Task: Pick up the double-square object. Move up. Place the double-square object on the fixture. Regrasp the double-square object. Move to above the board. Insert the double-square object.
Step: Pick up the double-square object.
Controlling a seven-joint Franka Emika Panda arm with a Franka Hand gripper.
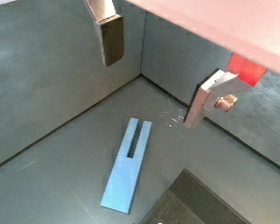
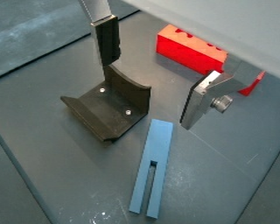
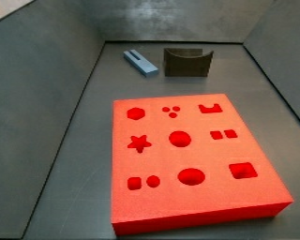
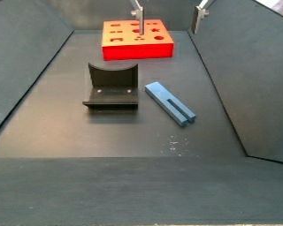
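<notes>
The double-square object, a light-blue slotted bar point(image 2: 153, 166), lies flat on the grey floor next to the fixture point(image 2: 108, 109); both side views show the bar point(image 3: 140, 62) point(image 4: 170, 102) beside the fixture point(image 3: 187, 62) point(image 4: 112, 84). My gripper point(image 2: 154, 74) hangs open well above the floor, over the bar's end and the fixture's edge, with nothing between its fingers point(image 1: 111, 39). In a wrist view the bar point(image 1: 129, 166) lies below the gripper point(image 1: 157, 74). The red-orange board point(image 3: 190, 155) point(image 4: 138, 40) point(image 2: 192, 50) lies apart from both.
Grey walls point(image 3: 65, 75) enclose the work floor on all sides. In a side view the gripper point(image 4: 170, 11) shows only as two fingertips at the frame edge above the board. A red edge point(image 1: 245, 70) shows behind one finger.
</notes>
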